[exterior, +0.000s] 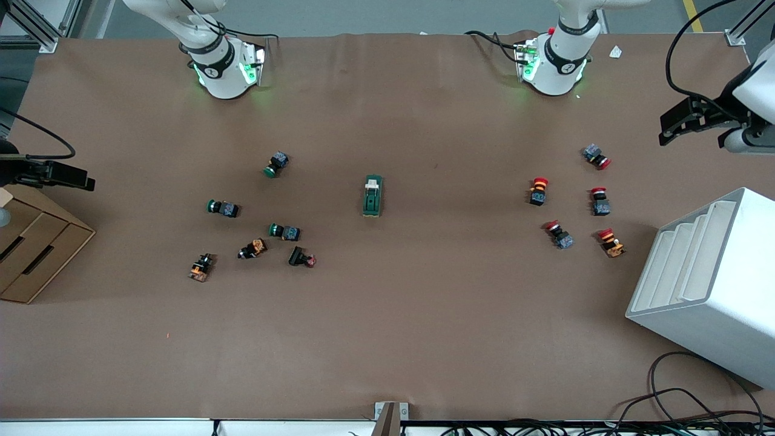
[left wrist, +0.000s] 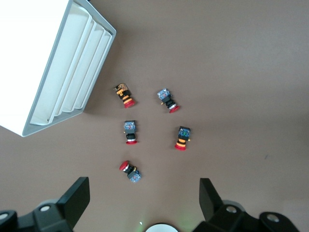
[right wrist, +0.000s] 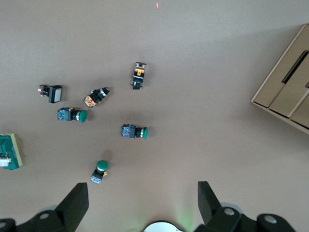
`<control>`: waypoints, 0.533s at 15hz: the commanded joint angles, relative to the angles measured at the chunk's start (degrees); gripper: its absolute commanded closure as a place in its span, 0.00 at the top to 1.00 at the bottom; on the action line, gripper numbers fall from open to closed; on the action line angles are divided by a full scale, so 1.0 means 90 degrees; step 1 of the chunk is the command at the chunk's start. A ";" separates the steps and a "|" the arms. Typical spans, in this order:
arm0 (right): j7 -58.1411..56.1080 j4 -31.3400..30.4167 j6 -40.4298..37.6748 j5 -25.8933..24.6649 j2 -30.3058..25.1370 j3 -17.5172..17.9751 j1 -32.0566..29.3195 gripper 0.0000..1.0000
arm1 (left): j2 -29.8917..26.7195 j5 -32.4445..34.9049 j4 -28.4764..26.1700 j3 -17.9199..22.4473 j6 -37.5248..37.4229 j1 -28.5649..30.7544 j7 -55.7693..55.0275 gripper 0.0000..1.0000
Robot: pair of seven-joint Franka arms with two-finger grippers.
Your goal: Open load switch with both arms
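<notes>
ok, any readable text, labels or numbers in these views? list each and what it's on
None readable.
Round marks on the arm bases' black bands: too small to read.
Load switch: no legible print.
Green push buttons and red push buttons: any contact-block markings too blurred.
White rack and cardboard box: no text visible.

Brown table; grey floor; even light.

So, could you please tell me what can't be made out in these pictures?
- Load switch: too small in the front view to tell its lever's position; the right wrist view's edge cuts it off.
- Left gripper: the front view's edge cuts off most of its arm.
- Right gripper: likewise cut off at the front view's edge.
- Button markings: too small in every view.
</notes>
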 commanded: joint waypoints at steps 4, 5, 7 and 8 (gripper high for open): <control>0.0067 -0.0120 -0.0268 0.0152 -0.0170 0.0136 -0.0200 1.00 | -0.0606 -0.0422 -0.0682 -0.0022 0.0020 -0.0009 0.0047 1.00; 0.0067 -0.0120 -0.0219 0.0094 -0.0170 0.0136 -0.0151 1.00 | -0.0684 -0.0423 -0.0769 -0.0022 0.0020 -0.0019 0.0056 1.00; 0.0057 -0.0139 -0.0073 0.0093 -0.0315 0.0146 -0.0131 1.00 | -0.0820 -0.0423 -0.0887 -0.0051 0.0011 -0.0019 -0.0002 1.00; 0.0047 -0.0256 -0.0024 0.0074 -0.0481 0.0165 -0.0112 1.00 | -0.0870 -0.0423 -0.0955 -0.0090 0.0011 -0.0029 -0.0032 1.00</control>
